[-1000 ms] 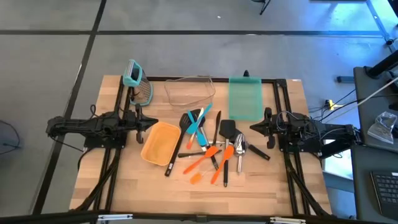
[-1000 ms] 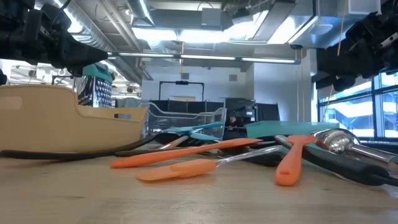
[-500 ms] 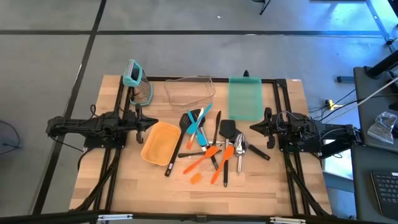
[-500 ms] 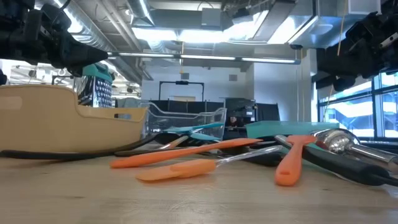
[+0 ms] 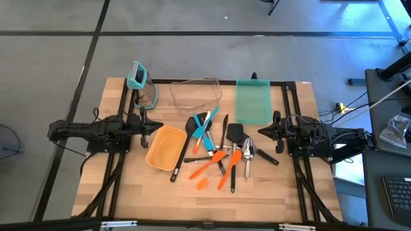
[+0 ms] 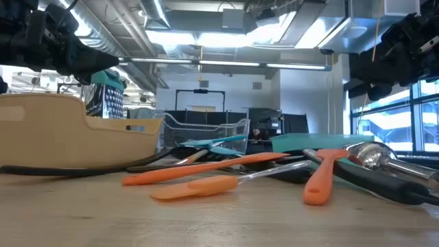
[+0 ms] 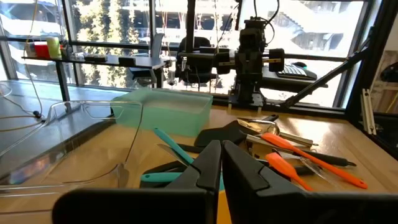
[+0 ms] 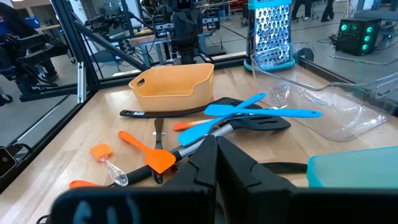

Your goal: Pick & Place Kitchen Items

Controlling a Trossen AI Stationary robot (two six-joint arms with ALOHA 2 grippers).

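Going left to right on the worktop [image 5: 128, 192]: the left gripper [image 5: 158, 126] hangs pinched closed and empty, just beside the orange bin [image 5: 165, 147]. A teal-handled box grater [image 5: 142, 86] stands at the back left, next to a clear plastic tub [image 5: 195, 94] and a teal container [image 5: 253, 101]. The kitchen items [image 5: 217, 151] lie piled mid-worktop between both arms: black slotted turners, teal and orange spatulas, a silver scoop [image 5: 248, 153], all overlapping, handles crossing. The right gripper [image 5: 262, 131] sits closed too, holding nothing, close to the pile's right edge.
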